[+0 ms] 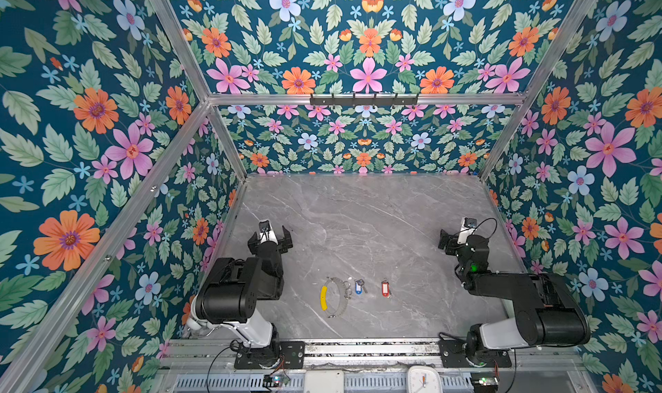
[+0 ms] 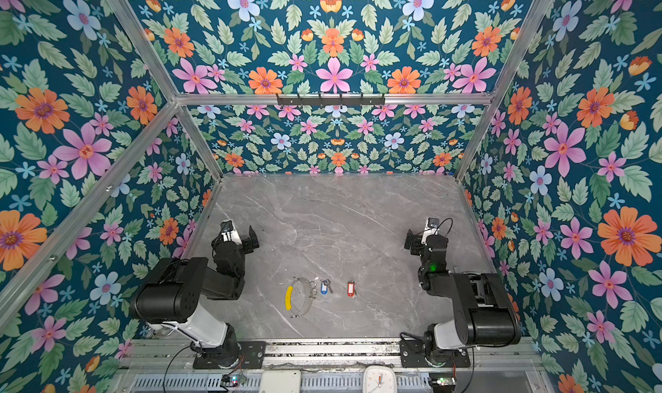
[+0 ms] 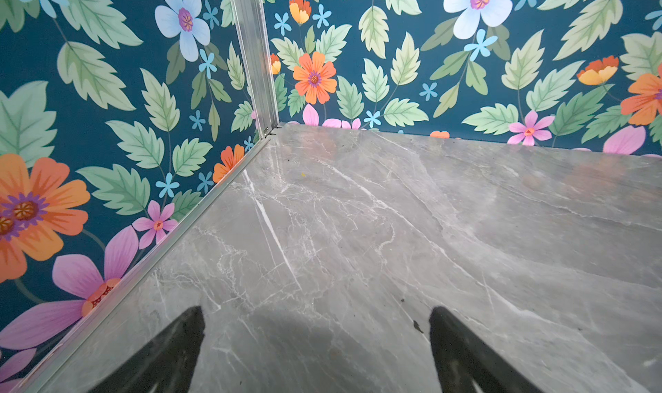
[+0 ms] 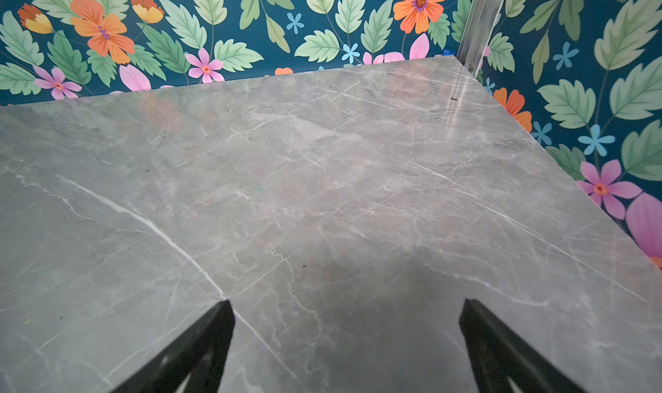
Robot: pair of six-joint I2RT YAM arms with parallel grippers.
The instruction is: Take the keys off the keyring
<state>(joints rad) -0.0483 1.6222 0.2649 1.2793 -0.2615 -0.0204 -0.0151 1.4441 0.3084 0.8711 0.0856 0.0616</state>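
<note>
The keyring, a thin wire hoop with a yellow sleeve, lies flat near the table's front edge in both top views. Small split rings sit at the hoop's right side. Just right of them lies the blue-tagged key; I cannot tell whether it touches the hoop. The red-tagged key lies apart, further right. My left gripper hovers open at the left, far behind the keyring. My right gripper is open at the right. Both wrist views show only bare marble between the fingers.
The grey marble table is boxed in by floral walls on three sides with aluminium posts. A black hook rail hangs on the back frame. A white clock and a white box sit below the front rail.
</note>
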